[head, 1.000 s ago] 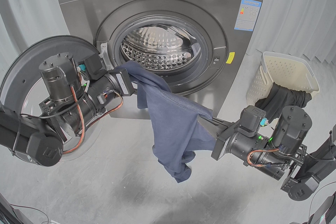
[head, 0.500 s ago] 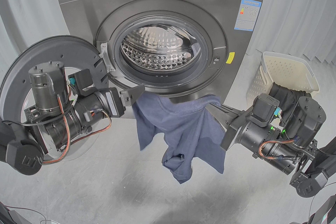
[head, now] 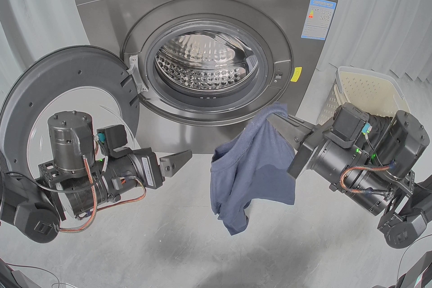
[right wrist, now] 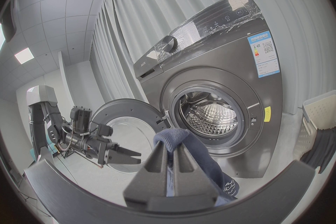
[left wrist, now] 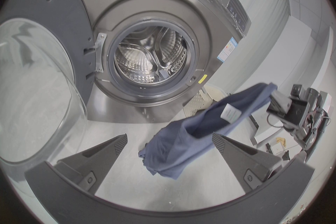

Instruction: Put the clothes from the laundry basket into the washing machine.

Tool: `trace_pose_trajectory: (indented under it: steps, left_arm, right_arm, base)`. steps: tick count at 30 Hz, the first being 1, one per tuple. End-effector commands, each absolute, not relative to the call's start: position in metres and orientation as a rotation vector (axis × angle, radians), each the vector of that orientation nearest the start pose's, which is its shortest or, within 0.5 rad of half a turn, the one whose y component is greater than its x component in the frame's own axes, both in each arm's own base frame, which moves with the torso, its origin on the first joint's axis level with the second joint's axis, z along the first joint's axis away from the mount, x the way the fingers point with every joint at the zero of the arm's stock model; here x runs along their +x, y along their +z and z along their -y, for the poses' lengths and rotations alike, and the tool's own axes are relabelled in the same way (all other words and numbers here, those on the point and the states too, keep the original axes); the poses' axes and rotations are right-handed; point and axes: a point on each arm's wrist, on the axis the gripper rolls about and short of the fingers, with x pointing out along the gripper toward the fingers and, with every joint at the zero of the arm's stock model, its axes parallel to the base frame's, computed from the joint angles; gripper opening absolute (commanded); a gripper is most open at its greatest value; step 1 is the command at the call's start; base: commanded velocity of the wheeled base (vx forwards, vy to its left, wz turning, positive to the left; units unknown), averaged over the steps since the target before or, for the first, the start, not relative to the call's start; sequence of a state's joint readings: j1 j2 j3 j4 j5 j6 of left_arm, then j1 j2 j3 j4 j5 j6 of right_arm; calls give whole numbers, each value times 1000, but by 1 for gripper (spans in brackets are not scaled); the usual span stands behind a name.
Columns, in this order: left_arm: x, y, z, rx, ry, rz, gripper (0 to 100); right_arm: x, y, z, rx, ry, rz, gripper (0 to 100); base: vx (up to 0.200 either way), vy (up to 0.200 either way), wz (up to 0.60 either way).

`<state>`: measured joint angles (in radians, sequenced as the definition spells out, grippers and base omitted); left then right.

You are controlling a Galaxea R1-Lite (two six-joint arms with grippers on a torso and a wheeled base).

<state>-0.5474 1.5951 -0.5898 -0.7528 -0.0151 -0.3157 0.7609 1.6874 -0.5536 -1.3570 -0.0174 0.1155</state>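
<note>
A blue shirt (head: 252, 172) hangs in the air below and to the right of the washing machine's open drum (head: 207, 61). My right gripper (head: 279, 120) is shut on its top edge, and in the right wrist view the cloth bulges over the closed fingertips (right wrist: 169, 147). My left gripper (head: 180, 159) is open and holds nothing, low at the left in front of the open door (head: 67, 77). The left wrist view shows its fingers (left wrist: 105, 151) wide apart, with the shirt (left wrist: 196, 126) farther off. The cream laundry basket (head: 369, 93) stands right of the machine with dark clothes (head: 382, 122) draped over its rim.
The round door (left wrist: 35, 88) is swung fully open to the left, close behind my left arm. Grey curtains hang behind and beside the machine. Bare grey floor (head: 157, 239) lies in front of it.
My left gripper has let go of the blue shirt and dropped back to the lower left. My right gripper rose toward the machine, and the shirt now hangs from it alone.
</note>
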Motion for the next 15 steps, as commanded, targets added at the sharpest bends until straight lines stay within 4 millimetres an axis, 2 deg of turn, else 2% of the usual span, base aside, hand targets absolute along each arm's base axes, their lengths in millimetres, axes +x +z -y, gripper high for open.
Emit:
trace_pose_trajectory:
  steps: [1, 8, 15]
  left_arm:
    - [222, 157, 136, -226, -522, -372, 100]
    - [216, 140, 134, -214, -577, -447, 100]
    - [224, 128, 141, -229, -627, -413, 100]
  right_arm:
    - [202, 198, -192, 204, 753, 185, 0]
    - [203, 207, -196, 219, 759, 219, 0]
    - [203, 207, -197, 221, 764, 217, 0]
  base:
    - [0, 0, 0]
    - [0, 0, 0]
    - [0, 0, 0]
